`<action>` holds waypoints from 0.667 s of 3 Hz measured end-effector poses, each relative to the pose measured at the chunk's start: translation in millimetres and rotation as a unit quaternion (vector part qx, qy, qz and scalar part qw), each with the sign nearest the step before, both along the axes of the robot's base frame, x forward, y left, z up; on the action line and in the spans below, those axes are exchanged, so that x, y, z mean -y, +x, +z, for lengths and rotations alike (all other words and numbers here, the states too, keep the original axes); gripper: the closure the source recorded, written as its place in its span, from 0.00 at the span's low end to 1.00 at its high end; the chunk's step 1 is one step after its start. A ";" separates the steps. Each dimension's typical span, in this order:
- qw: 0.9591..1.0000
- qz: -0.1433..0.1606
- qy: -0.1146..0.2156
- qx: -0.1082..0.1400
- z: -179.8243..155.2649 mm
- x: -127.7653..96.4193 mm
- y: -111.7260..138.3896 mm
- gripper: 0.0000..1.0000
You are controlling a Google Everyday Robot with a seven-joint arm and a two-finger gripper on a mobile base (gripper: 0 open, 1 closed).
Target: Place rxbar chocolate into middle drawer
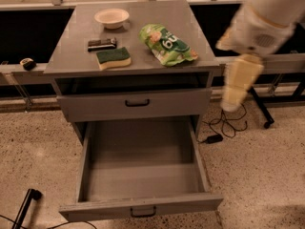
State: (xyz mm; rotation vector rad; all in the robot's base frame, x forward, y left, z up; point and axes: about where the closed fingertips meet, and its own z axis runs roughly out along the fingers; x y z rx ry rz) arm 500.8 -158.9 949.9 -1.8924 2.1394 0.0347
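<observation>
The rxbar chocolate [101, 44] is a dark flat bar lying on the grey cabinet top [71, 46], left of centre, just behind the sponge. The middle drawer [143, 206] is pulled wide open below, and its inside holds nothing. My arm [240, 80] shows as blurred white links at the right, beside the cabinet's right edge and above the floor. My gripper is in view, open and blurred. Nothing is held in sight.
A green-topped yellow sponge [113, 57], a green snack bag [166, 44] and a pale bowl [112, 17] share the cabinet top. The upper drawer [136, 104] is closed. A cable and adapter [212, 138] lie on the floor at right, and a black pole [26, 204] at lower left.
</observation>
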 end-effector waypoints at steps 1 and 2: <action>0.998 0.061 -0.017 0.015 -4.6 -73.5 65.2 0.00; 0.991 0.118 -0.023 0.059 -2.5 -130.3 104.3 0.00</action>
